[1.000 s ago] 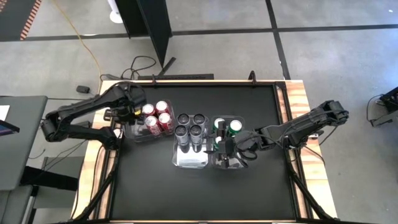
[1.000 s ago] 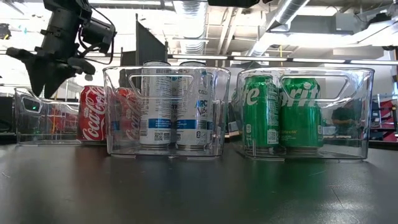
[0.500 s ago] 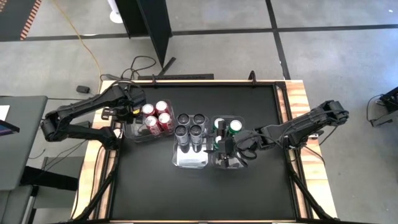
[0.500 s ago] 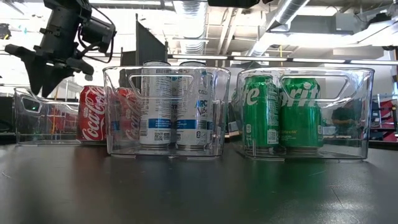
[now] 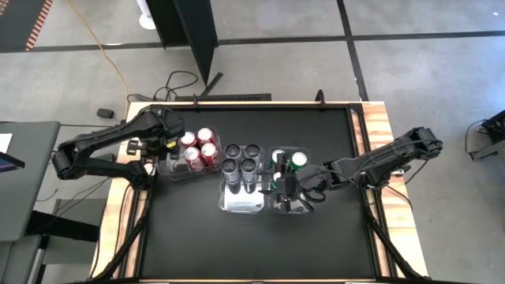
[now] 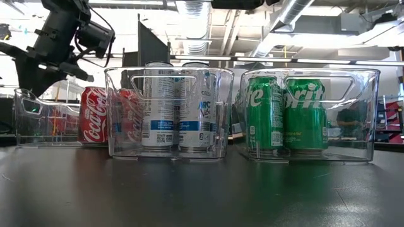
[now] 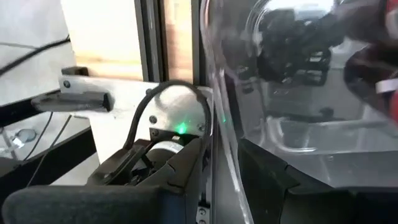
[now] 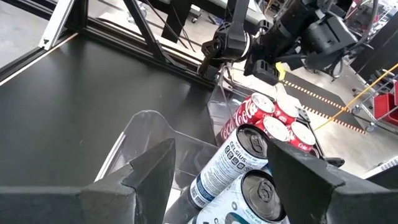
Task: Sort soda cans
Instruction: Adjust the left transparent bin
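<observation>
Soda cans: sorted by colour into three clear bins side by side on the black surface (image 5: 316, 237).
Red cans (image 5: 199, 148): four in the left bin (image 6: 38, 123), seen behind the middle one in the low view.
Silver-grey cans (image 6: 177, 104): four in the middle bin (image 6: 123, 113), upright.
Green cans (image 6: 287, 113): in the right bin (image 6: 369, 113), upright (two labels face the low camera).
Left gripper (image 6: 38, 66): above the outer end of the left bin; its fingers (image 7: 180, 168) straddle the bin's clear wall, set narrow, nothing held that I can tell.
Change: the left gripper has risen a little and drifted outward from where it hung a second ago; cans and bins have not moved.
Right gripper (image 5: 288, 189): over the near part of the right bin, unmoved; fingers (image 8: 149, 168) spread fairly wide and empty.
</observation>
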`<state>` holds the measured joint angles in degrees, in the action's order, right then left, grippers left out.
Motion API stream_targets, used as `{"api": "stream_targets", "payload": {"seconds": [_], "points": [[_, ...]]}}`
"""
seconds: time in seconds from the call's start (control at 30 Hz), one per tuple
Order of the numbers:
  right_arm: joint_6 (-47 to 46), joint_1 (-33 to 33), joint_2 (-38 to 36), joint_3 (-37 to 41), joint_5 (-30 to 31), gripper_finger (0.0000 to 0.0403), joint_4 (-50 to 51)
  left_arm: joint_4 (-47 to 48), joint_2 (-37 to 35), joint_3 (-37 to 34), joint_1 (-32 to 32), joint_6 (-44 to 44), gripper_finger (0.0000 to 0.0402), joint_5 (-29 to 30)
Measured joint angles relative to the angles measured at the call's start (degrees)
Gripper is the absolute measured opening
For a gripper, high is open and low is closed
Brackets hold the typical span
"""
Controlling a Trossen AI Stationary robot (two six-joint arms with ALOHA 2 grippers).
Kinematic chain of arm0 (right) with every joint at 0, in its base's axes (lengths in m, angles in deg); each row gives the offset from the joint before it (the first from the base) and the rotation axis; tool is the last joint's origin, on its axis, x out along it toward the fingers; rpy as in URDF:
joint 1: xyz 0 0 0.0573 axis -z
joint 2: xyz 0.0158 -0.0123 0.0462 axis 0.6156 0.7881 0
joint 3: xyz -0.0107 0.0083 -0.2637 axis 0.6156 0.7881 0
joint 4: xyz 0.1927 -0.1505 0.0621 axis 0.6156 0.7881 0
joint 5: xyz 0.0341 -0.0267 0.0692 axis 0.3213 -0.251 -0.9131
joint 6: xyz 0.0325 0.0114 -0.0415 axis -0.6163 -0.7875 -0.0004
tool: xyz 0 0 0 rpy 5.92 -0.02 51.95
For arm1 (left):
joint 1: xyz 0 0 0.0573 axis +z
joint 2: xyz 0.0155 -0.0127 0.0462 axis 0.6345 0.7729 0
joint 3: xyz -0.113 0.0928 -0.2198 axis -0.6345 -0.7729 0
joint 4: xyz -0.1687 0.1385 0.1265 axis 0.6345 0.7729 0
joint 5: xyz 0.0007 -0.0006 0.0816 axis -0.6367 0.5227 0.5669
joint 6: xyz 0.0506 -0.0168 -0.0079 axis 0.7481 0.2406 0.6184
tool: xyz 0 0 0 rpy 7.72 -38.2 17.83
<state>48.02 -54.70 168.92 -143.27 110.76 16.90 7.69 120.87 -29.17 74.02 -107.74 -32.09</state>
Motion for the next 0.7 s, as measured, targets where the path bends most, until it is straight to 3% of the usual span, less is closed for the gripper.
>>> {"api": "stream_targets", "payload": {"seconds": [0.4, 0.7], "points": [[0.0, 0.0, 0.0, 0.0, 0.0, 0.027, 0.4, -6.0, 0.0, -5.6, 0.0, 1.3, 0.0092, -1.7], [-0.3, 0.6, 0.0, 0.0, 0.0, 0.027, 0.4, -8.3, -0.1, -5.5, 0.0, 1.2, 0.0009, -2.4]]}}
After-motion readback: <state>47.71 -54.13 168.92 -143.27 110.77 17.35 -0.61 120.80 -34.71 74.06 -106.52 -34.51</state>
